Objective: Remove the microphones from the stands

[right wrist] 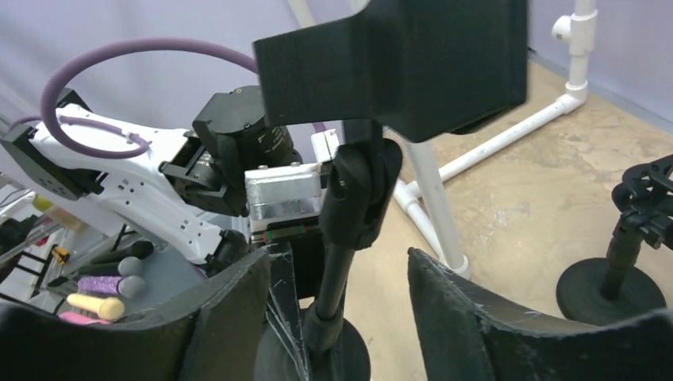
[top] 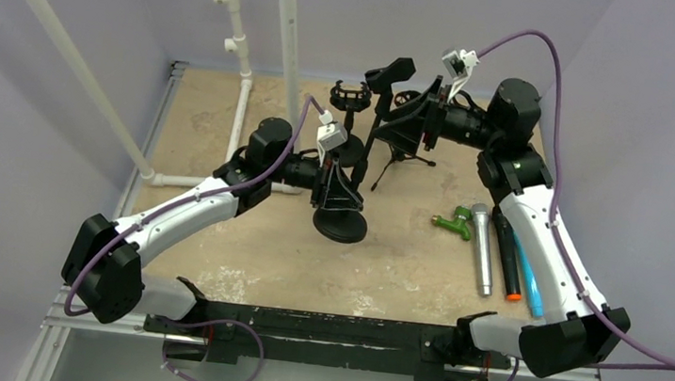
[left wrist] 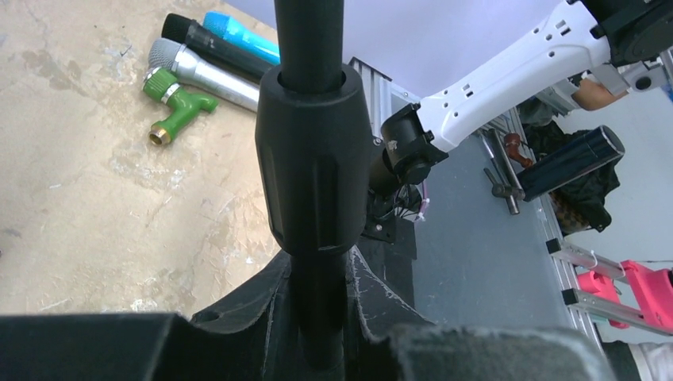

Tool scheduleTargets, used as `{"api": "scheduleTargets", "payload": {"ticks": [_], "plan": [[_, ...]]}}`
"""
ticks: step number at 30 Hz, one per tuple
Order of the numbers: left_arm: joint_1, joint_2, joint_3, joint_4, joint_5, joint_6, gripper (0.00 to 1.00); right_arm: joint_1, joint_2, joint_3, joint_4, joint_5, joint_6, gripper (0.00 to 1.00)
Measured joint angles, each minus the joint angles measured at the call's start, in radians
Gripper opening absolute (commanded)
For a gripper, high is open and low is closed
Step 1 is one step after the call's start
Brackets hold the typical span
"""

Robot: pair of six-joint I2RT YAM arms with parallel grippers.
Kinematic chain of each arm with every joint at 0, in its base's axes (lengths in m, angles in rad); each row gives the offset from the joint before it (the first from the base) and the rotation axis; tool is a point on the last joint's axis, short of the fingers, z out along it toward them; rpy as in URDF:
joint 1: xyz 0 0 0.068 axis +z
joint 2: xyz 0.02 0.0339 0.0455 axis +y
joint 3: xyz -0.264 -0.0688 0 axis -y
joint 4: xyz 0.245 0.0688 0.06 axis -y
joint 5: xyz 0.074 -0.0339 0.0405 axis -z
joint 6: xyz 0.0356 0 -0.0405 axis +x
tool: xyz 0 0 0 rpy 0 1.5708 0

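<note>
While the left gripper (top: 336, 188) is clamped on the pole of the microphone stand (top: 373, 152), about halfway up, the right gripper (top: 424, 119) hangs up by the stand's head. Its jaws are well apart and hold nothing. In its wrist view the pole stands beyond the gap between the two pads.

I judge this the bracing step: one arm steadies the stand so that the other can take the microphone (right wrist: 397, 63). That I take to be the black block tilted at the top of the stand. Black on black, I cannot tell where holder ends and microphone begins.

The next move calls for the right gripper to rise to that block, square its jaws across it and close. It would then draw the block out along the holder's line, with the left grip holding the pole steady.

No bin or tray shows. The only holders are the stand's own head and the ring-shaped holders (top: 350, 95) on a shorter stand and a small tripod just behind, in which I see no microphone. A silver microphone (top: 481, 253), a black microphone (top: 505, 255) and a blue microphone (top: 529, 282) lie loose side by side near the right arm. A green tap (top: 453, 223) lies just beside the silver one's head.
</note>
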Motion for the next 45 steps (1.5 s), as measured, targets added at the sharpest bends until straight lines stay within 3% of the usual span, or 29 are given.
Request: {"api": "scheduleTargets", "payload": {"ticks": [11,16,28,34,41,45], "plan": [[0.000,0.005,0.066,-0.094,-0.122,-0.016,0.00,0.023,-0.025,-0.158,0.012,0.035,0.015,0.65],[0.000,0.031,0.106,-0.129,-0.187,-0.013,0.00,0.051,-0.004,-0.214,0.040,0.046,0.036,0.60],[-0.023,0.051,0.110,-0.203,-0.253,0.026,0.00,0.077,0.031,-0.242,0.111,0.072,0.063,0.31],[-0.029,0.056,0.111,-0.216,-0.252,0.029,0.00,0.079,0.036,-0.265,0.136,0.077,0.070,0.00],[-0.028,0.056,0.111,-0.211,-0.232,0.024,0.00,0.079,0.032,-0.277,0.161,0.067,0.058,0.00],[-0.023,0.056,0.110,-0.167,-0.135,0.002,0.00,0.071,-0.002,-0.284,0.175,0.019,0.021,0.00]]}}
